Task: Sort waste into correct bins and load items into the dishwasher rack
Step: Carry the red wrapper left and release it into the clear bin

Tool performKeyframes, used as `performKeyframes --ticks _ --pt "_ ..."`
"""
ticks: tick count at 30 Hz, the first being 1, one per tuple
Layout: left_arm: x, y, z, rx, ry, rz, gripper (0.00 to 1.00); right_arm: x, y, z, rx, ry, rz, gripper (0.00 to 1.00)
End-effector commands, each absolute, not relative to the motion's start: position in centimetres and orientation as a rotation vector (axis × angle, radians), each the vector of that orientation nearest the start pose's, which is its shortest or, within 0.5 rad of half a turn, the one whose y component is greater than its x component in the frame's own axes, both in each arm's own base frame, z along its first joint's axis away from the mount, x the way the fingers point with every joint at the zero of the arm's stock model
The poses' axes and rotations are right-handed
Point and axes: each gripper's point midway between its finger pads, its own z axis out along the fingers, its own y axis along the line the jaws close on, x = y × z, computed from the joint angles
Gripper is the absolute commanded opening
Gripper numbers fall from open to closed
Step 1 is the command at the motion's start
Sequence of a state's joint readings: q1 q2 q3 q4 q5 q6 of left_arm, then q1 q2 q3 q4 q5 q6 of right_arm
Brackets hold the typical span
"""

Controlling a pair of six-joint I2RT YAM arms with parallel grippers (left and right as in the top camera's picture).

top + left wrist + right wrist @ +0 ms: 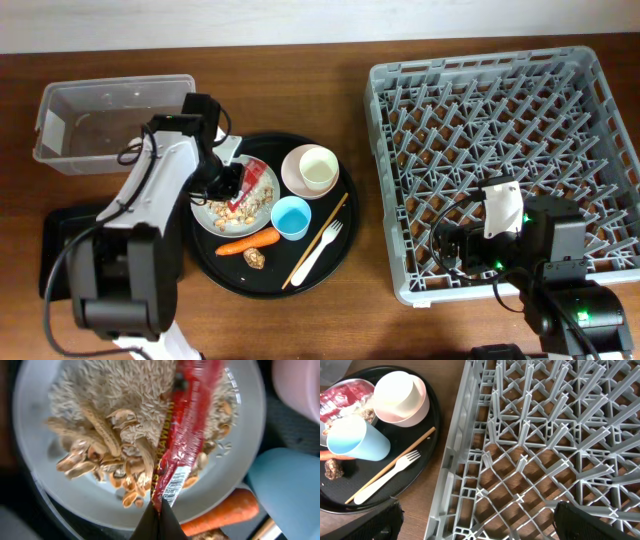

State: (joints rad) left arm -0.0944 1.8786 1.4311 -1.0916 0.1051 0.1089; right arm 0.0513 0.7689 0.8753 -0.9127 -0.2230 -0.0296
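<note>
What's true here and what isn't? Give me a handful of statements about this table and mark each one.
1. The cream cup sits inside the pinkish-white bowl. True.
2. The blue cup is already in the dishwasher rack. False: it stands on the round black tray.
3. The left arm's jaws are closed on the red snack wrapper. True.
4. The white fork lies in the clear tub. False: it lies on the round black tray.
5. The right arm's jaws grip a plate. False: they are open and hold nothing, above the rack.
</note>
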Motion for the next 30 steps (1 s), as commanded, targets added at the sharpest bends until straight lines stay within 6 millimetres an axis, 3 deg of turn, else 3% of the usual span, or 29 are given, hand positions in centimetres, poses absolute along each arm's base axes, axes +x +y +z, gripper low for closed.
performKeyframes --ticks 1,10,22,28,29,30 --pt "35.5 -5.3 11.2 0.322 2.974 -0.162 0.00 23.3 5.2 21.9 -0.207 2.336 0.280 0.99" --pt "36.1 -4.9 14.3 0.304 2.862 -0.135 0.00 23.3 5.2 21.9 -0.207 2.336 0.280 0.99" --pt "44.1 3.5 19.1 -0.005 2.493 0.050 0.01 23.3 5.2 21.8 -0.207 2.336 0.280 0.99" --pt "46.2 6.6 17.6 -0.081 2.463 0.095 0.06 23.3 5.2 21.8 -0.207 2.336 0.280 0.99" --pt "46.5 7.0 17.1 -0.090 2.468 0.098 0.11 23.3 5.2 21.8 -0.207 2.336 0.280 0.99" --pt "46.7 7.3 16.5 -0.097 2.472 0.099 0.27 23.3 5.2 21.8 -0.207 2.336 0.280 0.99"
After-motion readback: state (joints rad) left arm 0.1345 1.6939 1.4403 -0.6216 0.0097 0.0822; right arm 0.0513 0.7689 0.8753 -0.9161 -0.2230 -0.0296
